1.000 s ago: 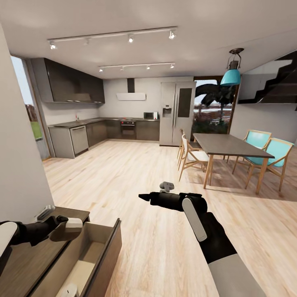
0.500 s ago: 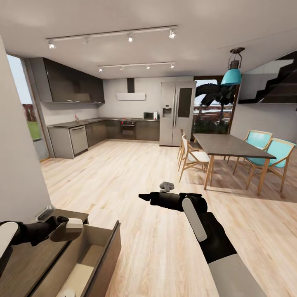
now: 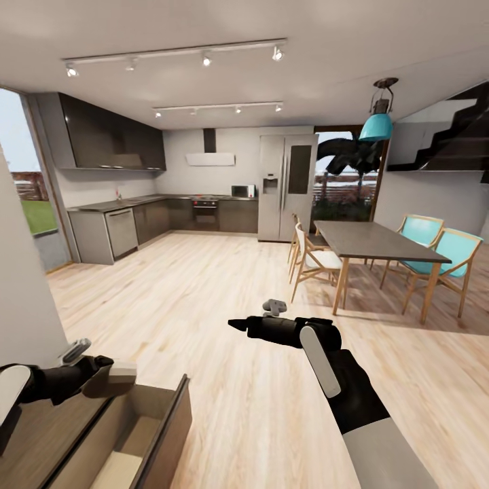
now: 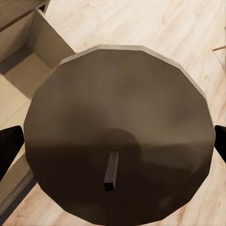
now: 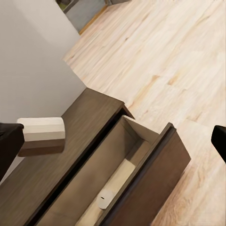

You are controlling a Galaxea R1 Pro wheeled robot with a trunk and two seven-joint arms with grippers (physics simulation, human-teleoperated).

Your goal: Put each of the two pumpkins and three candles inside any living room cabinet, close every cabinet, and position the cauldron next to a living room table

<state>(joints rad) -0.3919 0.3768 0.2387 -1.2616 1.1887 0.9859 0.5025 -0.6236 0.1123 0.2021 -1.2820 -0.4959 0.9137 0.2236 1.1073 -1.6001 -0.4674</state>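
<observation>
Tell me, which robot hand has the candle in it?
The left gripper, low above the open cabinet drawer, is shut on the cream candle. The right gripper stretches out over bare floor, holding nothing.

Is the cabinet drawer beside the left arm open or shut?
Open: the drawer is pulled out from the cabinet, its pale wood inside exposed.

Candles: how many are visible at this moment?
2. One candle is clamped in the left gripper over the cabinet top; another candle, seemingly, lies inside the open drawer. Others may be hidden.
</observation>
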